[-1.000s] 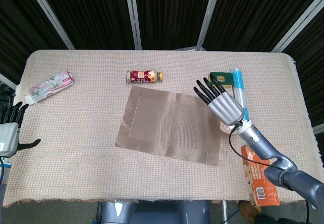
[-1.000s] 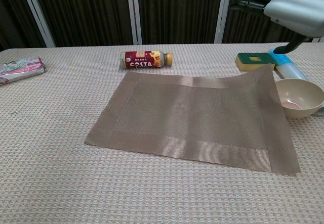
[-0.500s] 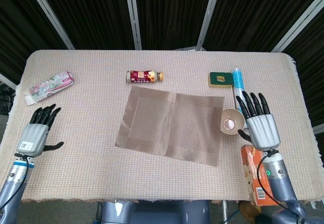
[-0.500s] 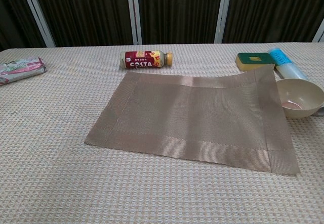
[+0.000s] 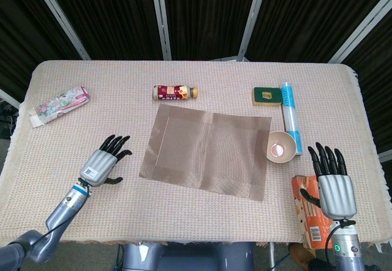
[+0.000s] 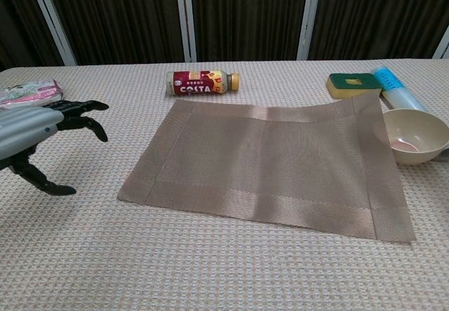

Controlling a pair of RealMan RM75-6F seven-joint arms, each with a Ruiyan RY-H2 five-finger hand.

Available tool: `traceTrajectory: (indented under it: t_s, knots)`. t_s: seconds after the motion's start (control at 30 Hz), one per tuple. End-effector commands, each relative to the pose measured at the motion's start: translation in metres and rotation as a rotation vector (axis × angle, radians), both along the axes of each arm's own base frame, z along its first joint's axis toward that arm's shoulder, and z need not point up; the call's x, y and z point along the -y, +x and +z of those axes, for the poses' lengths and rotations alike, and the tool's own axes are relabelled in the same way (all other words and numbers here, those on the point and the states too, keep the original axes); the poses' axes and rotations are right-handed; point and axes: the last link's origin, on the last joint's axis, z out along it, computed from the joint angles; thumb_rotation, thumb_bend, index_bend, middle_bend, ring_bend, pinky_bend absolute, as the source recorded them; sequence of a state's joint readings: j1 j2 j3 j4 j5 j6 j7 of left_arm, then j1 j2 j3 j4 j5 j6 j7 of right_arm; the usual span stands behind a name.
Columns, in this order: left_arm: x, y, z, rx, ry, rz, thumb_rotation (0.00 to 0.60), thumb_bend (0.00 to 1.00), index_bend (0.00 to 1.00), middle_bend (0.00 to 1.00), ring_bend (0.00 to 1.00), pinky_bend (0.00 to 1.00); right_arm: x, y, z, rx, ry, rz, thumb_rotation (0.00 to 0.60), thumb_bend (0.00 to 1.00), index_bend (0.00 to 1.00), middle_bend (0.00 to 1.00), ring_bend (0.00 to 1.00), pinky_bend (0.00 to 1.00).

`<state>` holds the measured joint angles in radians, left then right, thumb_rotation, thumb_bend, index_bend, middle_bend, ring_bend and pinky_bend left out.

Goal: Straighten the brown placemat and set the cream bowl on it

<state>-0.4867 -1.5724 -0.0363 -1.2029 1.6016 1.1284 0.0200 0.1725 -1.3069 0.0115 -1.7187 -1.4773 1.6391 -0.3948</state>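
Note:
The brown placemat (image 5: 208, 148) (image 6: 273, 162) lies in the middle of the table, turned slightly askew to the table's edges. The cream bowl (image 5: 282, 146) (image 6: 414, 135) stands upright just off the mat's right edge, touching it. My left hand (image 5: 103, 164) (image 6: 31, 132) hovers left of the mat, fingers spread and empty. Pulled back over the front right of the table, my right hand (image 5: 334, 185) is open with its fingers pointing away from me, empty; the chest view does not show it.
A Costa bottle (image 5: 175, 92) (image 6: 203, 82) lies behind the mat. A green sponge (image 5: 266, 96) (image 6: 353, 83) and a blue-white tube (image 5: 290, 114) (image 6: 394, 88) lie at the back right. A floral packet (image 5: 60, 103) (image 6: 28, 92) is far left. An orange box (image 5: 310, 213) lies under my right hand.
My left hand has moved in toward the mat's left edge. My right hand has drawn back from over the mat to the front right edge. Mat and bowl have not moved.

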Motion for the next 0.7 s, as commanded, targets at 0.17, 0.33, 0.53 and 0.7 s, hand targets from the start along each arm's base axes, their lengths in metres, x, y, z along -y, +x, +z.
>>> traceTrajectory:
  t_s: [0.17, 0.33, 0.53, 0.7]
  knots:
    - [-0.007, 0.01, -0.028, 0.008, -0.025, -0.064, 0.6, 0.15, 0.3, 0.0, 0.0, 0.0, -0.005, -0.011, -0.005, -0.03, -0.024, 0.011, 0.6, 0.0, 0.0, 0.0, 0.0, 0.0]
    - [-0.013, 0.019, -0.038, -0.005, -0.033, -0.083, 0.6, 0.16, 0.31, 0.0, 0.0, 0.0, -0.004, -0.013, -0.003, -0.009, -0.016, 0.008, 0.6, 0.0, 0.0, 0.0, 0.0, 0.0]
    - [-0.018, 0.029, -0.051, -0.011, -0.052, -0.079, 0.6, 0.16, 0.31, 0.0, 0.0, 0.0, -0.005, -0.013, -0.001, 0.01, -0.003, 0.017, 0.6, 0.0, 0.0, 0.0, 0.0, 0.0]
    - [-0.021, 0.033, -0.055, -0.019, -0.052, -0.079, 0.6, 0.16, 0.31, 0.0, 0.0, 0.0, -0.005, -0.012, 0.002, 0.022, -0.01, 0.024, 0.6, 0.0, 0.0, 0.0, 0.0, 0.0]
